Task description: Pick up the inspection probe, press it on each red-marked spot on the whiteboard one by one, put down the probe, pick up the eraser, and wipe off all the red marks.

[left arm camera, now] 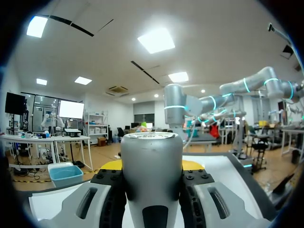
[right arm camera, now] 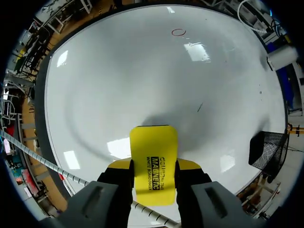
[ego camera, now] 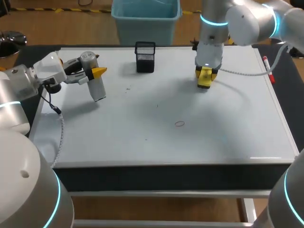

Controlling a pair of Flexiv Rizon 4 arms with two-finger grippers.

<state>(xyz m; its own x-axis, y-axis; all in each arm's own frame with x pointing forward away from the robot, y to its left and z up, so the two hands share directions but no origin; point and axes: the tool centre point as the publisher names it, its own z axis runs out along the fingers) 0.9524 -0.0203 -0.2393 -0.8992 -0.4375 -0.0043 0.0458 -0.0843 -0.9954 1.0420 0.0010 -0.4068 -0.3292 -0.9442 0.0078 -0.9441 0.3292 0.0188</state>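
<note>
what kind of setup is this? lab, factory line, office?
Most likely a robot test bench in a lab: a whiteboard laid flat as the work surface, the left gripper shut on an inspection probe, the right gripper on a yellow eraser, one red mark on it.

The left arm (ego camera: 19, 90) comes in at 9 o'clock. The left gripper (ego camera: 97, 72) lies level, pointing toward 3 o'clock, clamped on the probe (ego camera: 98, 89). The right arm (ego camera: 247, 21) descends at 1 o'clock. The right gripper (ego camera: 205, 77) points straight down, pinching the eraser (right arm camera: 153, 161).
</note>
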